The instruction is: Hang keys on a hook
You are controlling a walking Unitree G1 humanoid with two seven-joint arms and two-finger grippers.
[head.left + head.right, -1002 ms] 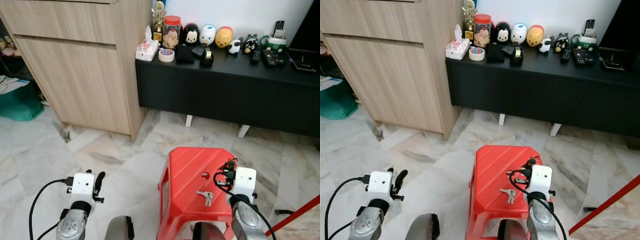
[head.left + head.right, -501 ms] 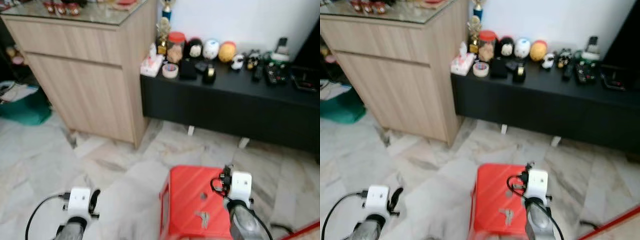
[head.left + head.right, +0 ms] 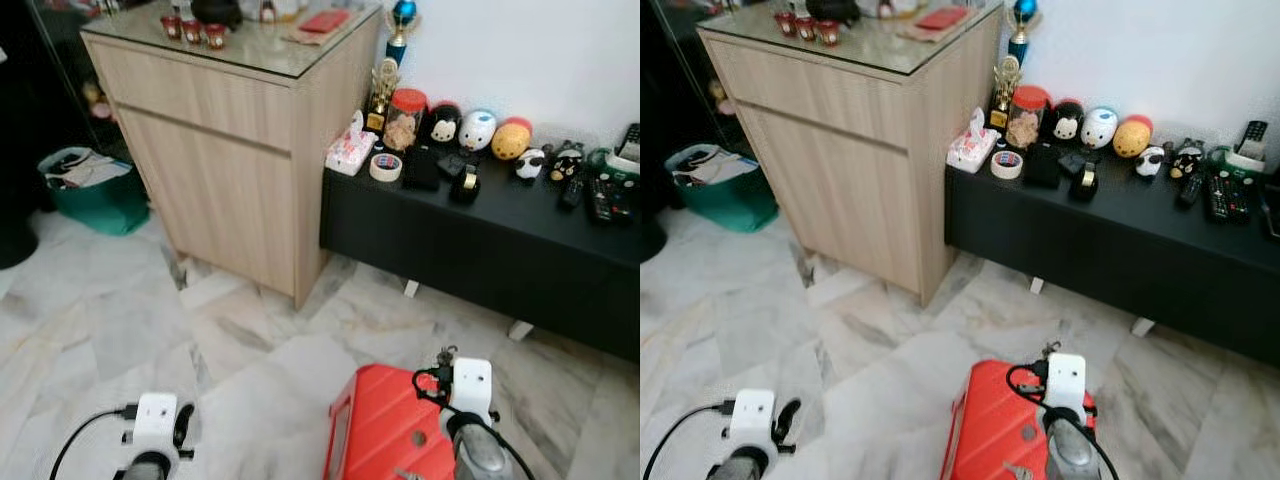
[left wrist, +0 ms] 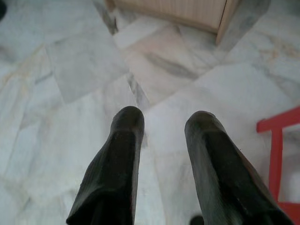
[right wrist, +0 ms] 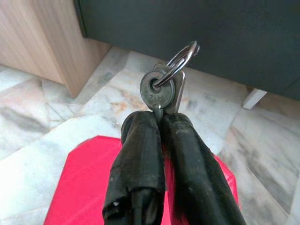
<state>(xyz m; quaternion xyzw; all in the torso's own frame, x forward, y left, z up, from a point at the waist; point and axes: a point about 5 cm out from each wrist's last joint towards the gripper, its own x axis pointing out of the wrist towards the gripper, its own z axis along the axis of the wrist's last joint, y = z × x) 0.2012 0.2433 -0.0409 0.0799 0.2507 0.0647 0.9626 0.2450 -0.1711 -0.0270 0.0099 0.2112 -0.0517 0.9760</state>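
Our right hand [image 5: 159, 123] grips the keys [image 5: 161, 89] above the red stool [image 5: 79, 187]. Left hand [image 4: 161, 124] is open over the floor [image 4: 61, 75] at 7 o'clock.

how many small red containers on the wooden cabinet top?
3. All stand in a row near the middle of the front edge of the wooden cabinet top: left container, middle container, right container. The frame cuts the top off, so more may be hidden.
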